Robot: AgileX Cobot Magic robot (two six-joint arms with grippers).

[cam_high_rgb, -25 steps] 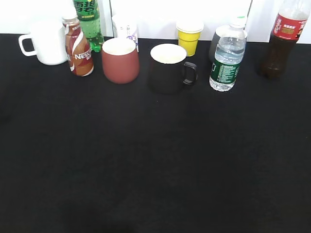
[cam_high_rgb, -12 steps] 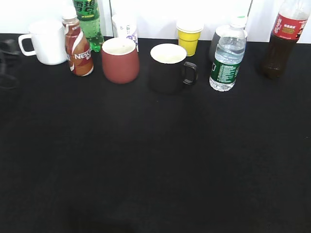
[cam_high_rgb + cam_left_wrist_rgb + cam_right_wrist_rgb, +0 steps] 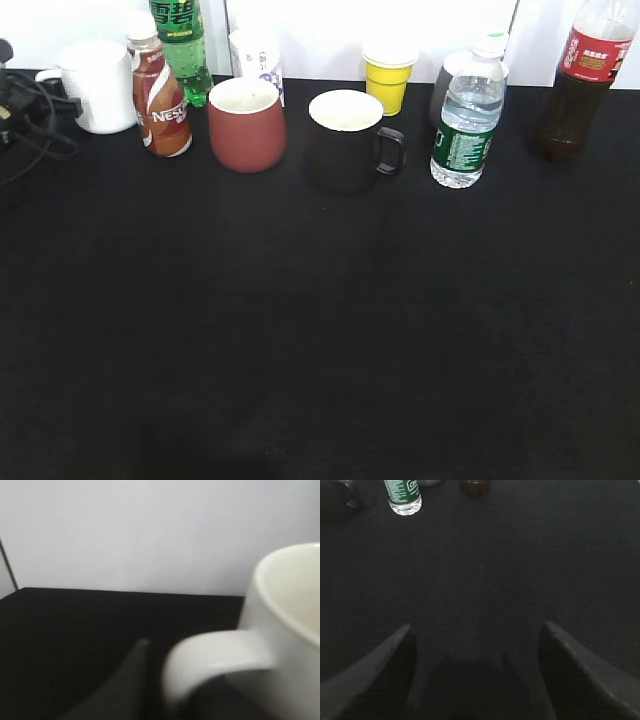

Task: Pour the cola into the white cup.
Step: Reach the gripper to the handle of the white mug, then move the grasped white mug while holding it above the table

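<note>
my left gripper (image 3: 12,100) sits at the table's far left edge, one finger beside the plain white ceramic mug's (image 3: 97,87) loop handle; i cannot tell its spread. my right gripper (image 3: 476,672) hangs spread wide over bare black cloth. the tall clear cola bottle (image 3: 586,75) stands at the far right corner.

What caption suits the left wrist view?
Left gripper finger beside the white cup's loop handle, black table behind.
</note>
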